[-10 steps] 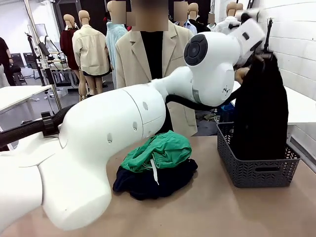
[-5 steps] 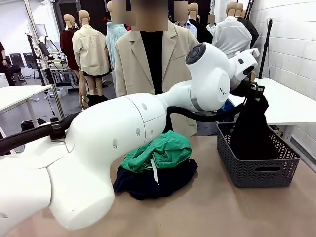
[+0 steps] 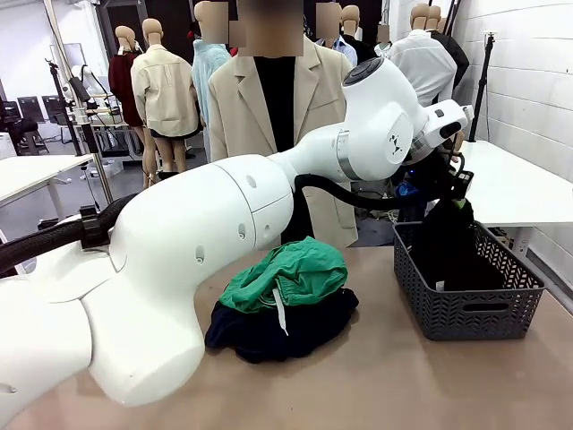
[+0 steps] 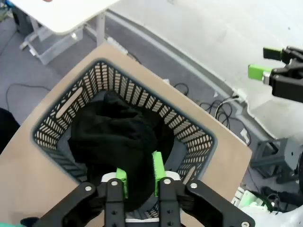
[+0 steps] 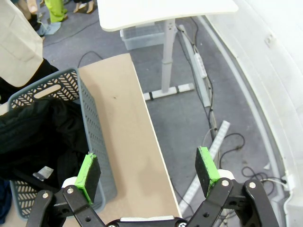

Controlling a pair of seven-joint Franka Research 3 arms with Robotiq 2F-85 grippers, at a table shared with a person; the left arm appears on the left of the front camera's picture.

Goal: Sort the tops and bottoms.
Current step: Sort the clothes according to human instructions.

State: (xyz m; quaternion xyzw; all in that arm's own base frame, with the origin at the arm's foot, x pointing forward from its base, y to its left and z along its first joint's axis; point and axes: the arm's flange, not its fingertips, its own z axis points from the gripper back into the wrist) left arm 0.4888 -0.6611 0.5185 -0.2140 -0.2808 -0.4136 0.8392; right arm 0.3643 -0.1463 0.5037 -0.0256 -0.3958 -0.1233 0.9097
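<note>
Where the left arm reaches across the table (image 3: 403, 385) in the front view, the left gripper (image 3: 455, 199) hangs over the grey basket (image 3: 466, 313). The black garment (image 3: 448, 251) rises from the basket in a peak right up to the jaws. Well away from those jaws, back along the arm, the green garment (image 3: 300, 269) with its white drawstring lies on dark navy cloth (image 3: 269, 333).

From the left wrist, the left gripper (image 4: 139, 178) shows its 2 green pads a narrow gap apart, with black cloth in that gap. Whether they pinch it I cannot tell. The bulk of the black garment (image 4: 113, 137) lies heaped in the basket (image 4: 118, 80) directly below the jaws. Far off to one side, the right gripper (image 4: 265, 62) hangs with its pads apart.

From the right wrist, the right gripper (image 5: 148, 174) has its jaws spread wide and holds nothing. Table (image 5: 128, 123) edge and floor lie beyond the gap. The basket (image 5: 92, 127), with the black garment (image 5: 33, 137) inside, sits just outside 1 pad.
</note>
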